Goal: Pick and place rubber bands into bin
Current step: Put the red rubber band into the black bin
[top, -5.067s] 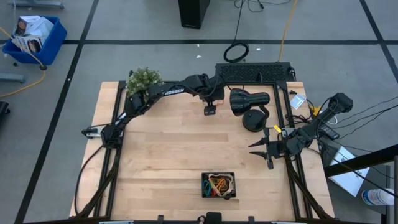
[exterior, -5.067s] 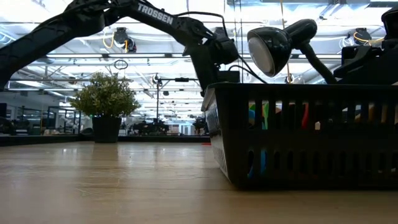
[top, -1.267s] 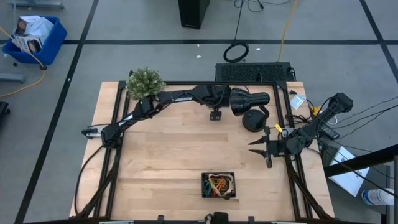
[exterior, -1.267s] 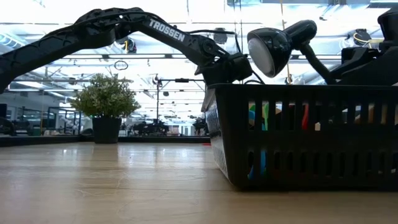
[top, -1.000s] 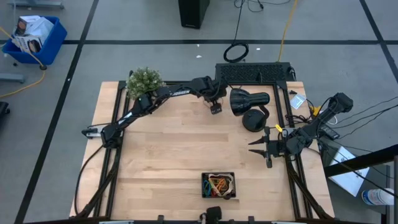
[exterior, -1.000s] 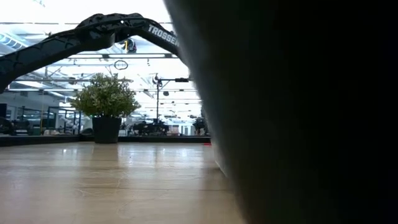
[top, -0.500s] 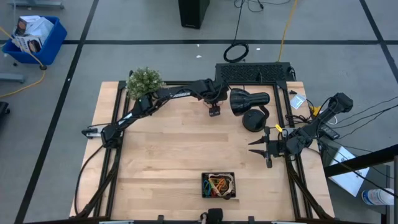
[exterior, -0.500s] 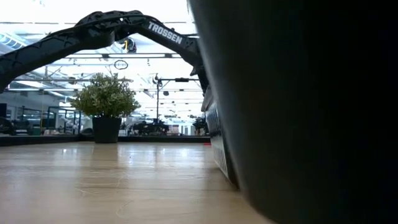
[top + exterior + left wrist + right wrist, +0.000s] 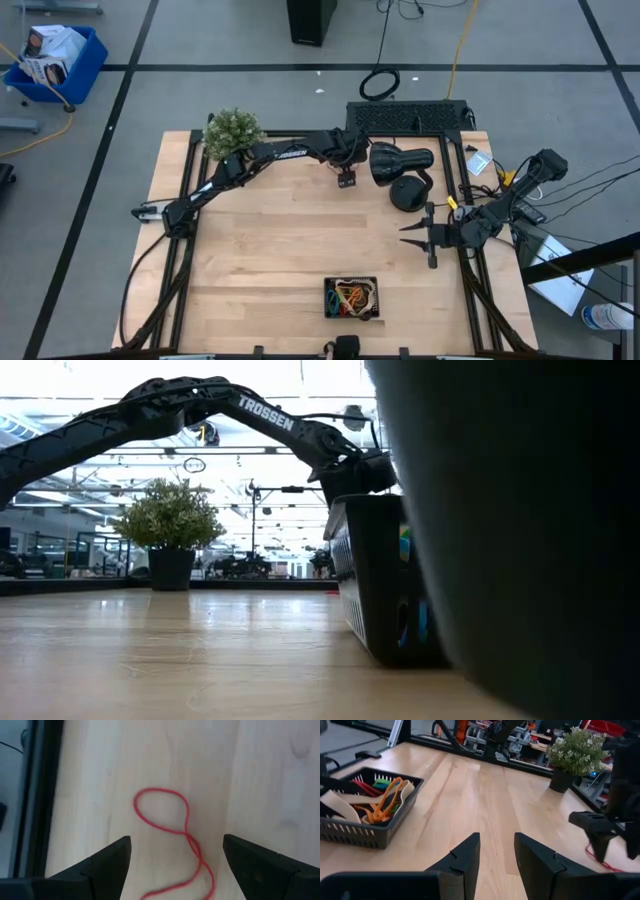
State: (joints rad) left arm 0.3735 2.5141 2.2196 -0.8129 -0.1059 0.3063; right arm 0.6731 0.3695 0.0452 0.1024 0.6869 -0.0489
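A red rubber band (image 9: pixel 175 835) lies on the bare wood at the table's far side, twisted into a figure eight. It also shows in the right wrist view (image 9: pixel 605 864). My left gripper (image 9: pixel 177 865) hangs open above it, pointing down, one finger on either side and touching nothing; in the high view it is beside the lamp (image 9: pixel 345 179). The black bin (image 9: pixel 351 298) stands near the table's front edge and holds several bands in orange, red, green and tan (image 9: pixel 382 797). My right gripper (image 9: pixel 415 237) waits open and empty at the right side.
A black lamp (image 9: pixel 400 160) and its round base (image 9: pixel 409 192) stand right next to my left gripper. A potted plant (image 9: pixel 232 132) stands at the far left corner. A dark blurred shape (image 9: pixel 540 530) close to the lens hides the right part of the low view.
In the low view the dark shape has drawn off to the right and uncovered the bin's left end. My left gripper has stayed over the far side of the table by the lamp.
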